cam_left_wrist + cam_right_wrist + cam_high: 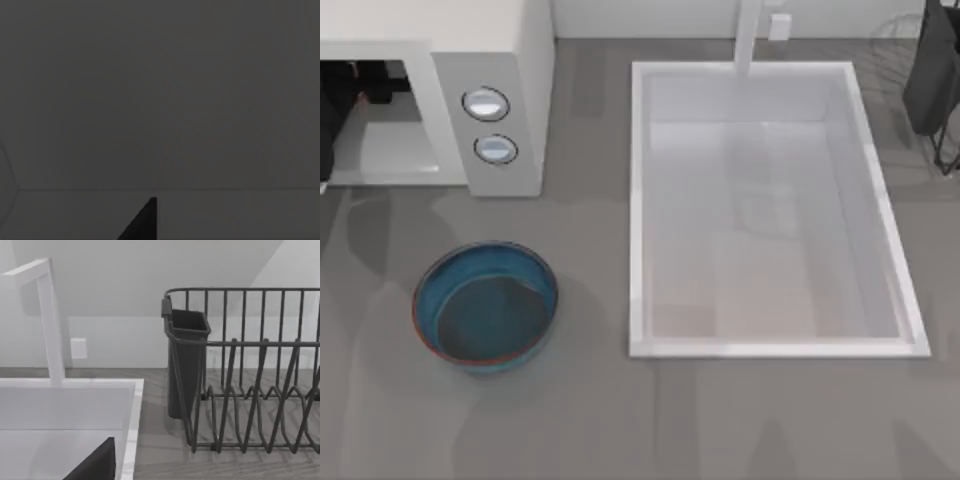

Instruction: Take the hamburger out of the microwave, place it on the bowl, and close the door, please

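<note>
The white microwave (505,60) stands at the table's back left, its grey cavity (380,140) open toward the front and two round knobs (486,103) on its side panel. Dark parts of my left gripper (375,82) reach into the cavity. The hamburger is hidden. The door is out of view. In front of the microwave, the blue-teal bowl (485,305) with a reddish rim sits with nothing in it. The left wrist view is dark. My right arm (932,70) is out of the top view, its gripper facing the back wall.
A white sink basin (770,210) with a white faucet (750,35) takes up the middle and right of the table. A dark wire dish rack (250,370) with a cutlery cup (185,360) stands at the back right, in front of my right gripper.
</note>
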### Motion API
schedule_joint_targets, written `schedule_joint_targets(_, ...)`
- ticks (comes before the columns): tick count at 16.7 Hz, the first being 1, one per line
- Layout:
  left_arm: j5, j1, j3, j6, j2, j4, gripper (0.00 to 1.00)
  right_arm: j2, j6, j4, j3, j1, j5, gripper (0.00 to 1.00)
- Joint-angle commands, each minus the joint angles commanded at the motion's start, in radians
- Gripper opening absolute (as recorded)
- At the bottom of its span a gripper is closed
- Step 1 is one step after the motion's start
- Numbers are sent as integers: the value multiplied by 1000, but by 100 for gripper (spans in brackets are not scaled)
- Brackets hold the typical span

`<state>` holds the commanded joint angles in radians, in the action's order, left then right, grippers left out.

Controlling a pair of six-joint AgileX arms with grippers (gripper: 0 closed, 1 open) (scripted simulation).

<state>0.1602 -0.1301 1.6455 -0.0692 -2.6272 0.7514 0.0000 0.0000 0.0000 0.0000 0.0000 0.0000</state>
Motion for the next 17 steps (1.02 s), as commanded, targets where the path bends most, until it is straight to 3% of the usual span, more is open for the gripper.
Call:
schedule_joint_targets(10, 57, -63, -745, -18, 289, 413, 0, 0, 0, 0, 0, 0, 0, 100)
schedule_joint_targets(13, 68, -75, -864, -22, 348, 494, 0, 0, 0, 0, 0, 0, 0, 100)
schedule_joint_targets(17, 71, -78, -890, -22, 362, 514, 0, 0, 0, 0, 0, 0, 0, 100)
